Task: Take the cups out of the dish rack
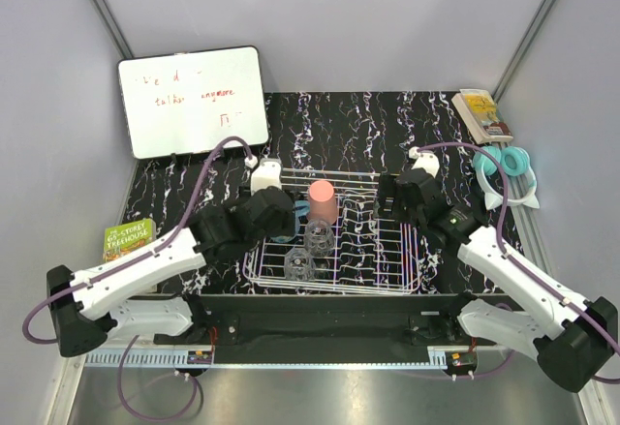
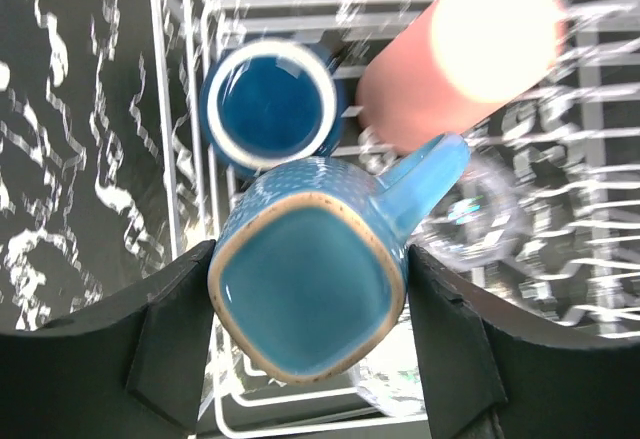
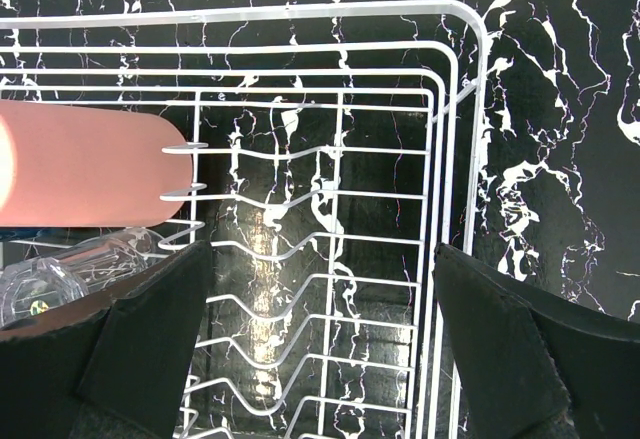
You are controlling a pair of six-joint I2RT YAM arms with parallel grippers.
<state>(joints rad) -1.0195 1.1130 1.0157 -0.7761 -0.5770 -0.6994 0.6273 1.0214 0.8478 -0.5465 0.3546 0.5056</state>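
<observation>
Step in hand: It looked to me like the grab on the first cup, the teal mug (image 2: 300,304).
Left gripper: The left gripper (image 2: 310,269) was closed on the teal mug, with one black finger pressed on each side of it.
Teal mug: It sat in the left part of the dish rack (image 1: 339,289) with its open mouth down. Its handle stuck out toward the middle of the rack. I could not tell if it had left the wires yet.
Dark blue cup: The dark blue cup (image 2: 270,109) stood in the rack's far left corner, mouth down, just beside the mug or maybe touching it.
Pink tumbler: The pink tumbler (image 1: 322,199) stood tall in the rack, at the back and a bit left of the middle, close to the mug's handle.
Glass cups: Two clear glass cups (image 1: 319,235) (image 1: 300,266) were in the rack, in front of the tumbler and toward the near edge.
Right gripper: The right gripper (image 3: 320,289) hung over the right half of the rack with its fingers wide apart and nothing between them.
Done so far: All five cups were inside the rack, so I judged the job was only starting.
Next move: The mug needed to go straight up, clear of the wire prongs and the raised side. Then it had to go out past the rack's left side and down onto the table (image 1: 339,135).
Watch out: The handle could bump the tumbler, and the mug could knock the blue cup on the way up.
</observation>
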